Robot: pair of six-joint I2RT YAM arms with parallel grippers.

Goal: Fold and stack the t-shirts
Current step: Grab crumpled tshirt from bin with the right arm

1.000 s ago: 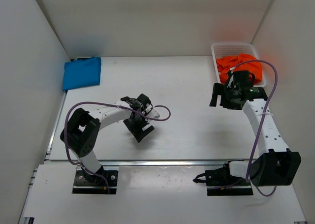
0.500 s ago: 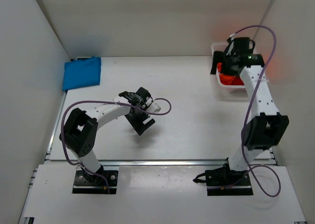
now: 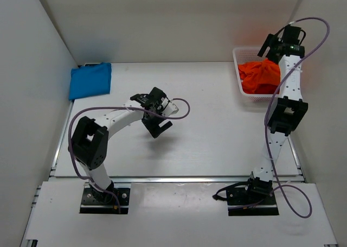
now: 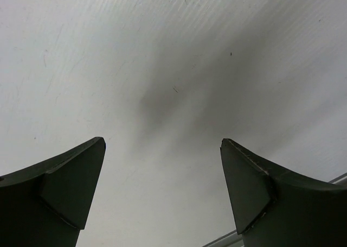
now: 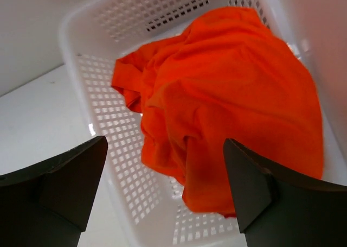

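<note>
Left gripper (image 4: 162,143) — fingers spread wide, grips nothing, hovers over table (image 4: 179,51). Right gripper (image 5: 165,143) — equally wide, empty, hangs over basket (image 5: 111,122). Two shirts visible: orange shirt (image 5: 227,95) heaped in basket, blue shirt (image 3: 90,80) folded at table's far-left corner. One basket.

Matt orange cloth shirt (image 5: 227,100), perforated plastic basket (image 5: 116,144)

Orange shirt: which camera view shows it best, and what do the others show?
The right wrist view: the orange shirt fills the frame, crumpled in the white basket, its folds clear. The top view shows it only as a small orange heap. The left wrist view shows only table, no shirt.
</note>
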